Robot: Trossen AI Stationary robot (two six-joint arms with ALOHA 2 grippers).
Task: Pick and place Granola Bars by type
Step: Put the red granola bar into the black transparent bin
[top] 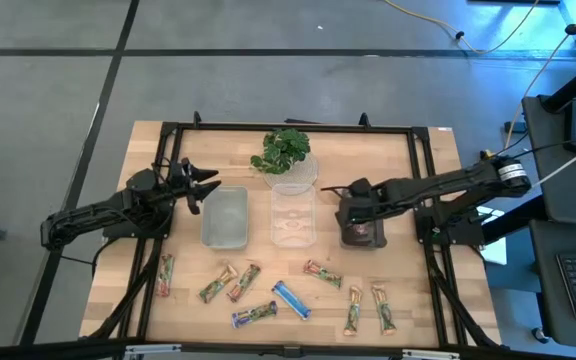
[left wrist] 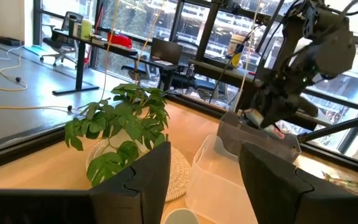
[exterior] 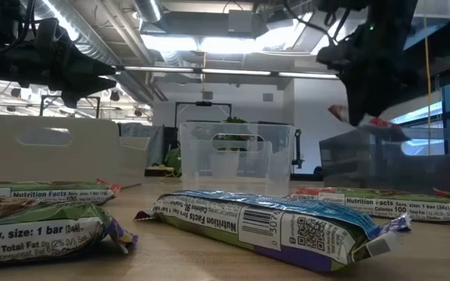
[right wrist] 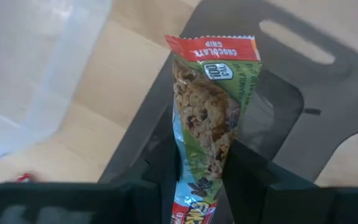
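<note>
Nine bars (top: 291,298), three bins (top: 293,215)

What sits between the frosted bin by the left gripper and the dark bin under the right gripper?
In the high view, only the clear bin stands between the frosted bin and the dark bin.

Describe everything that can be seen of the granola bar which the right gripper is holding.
The chocolate chip granola bar is a flat oblong in a shiny wrapper: a red crimped end printed "chocolate chip", green sides, and a picture of oats and chips. It hangs lengthwise, clamped between the fingers of the right gripper, over the dark bin. It touches only those fingers; its free end is not yet resting in the bin. The low view shows its red tip above the bin's wall.
</note>
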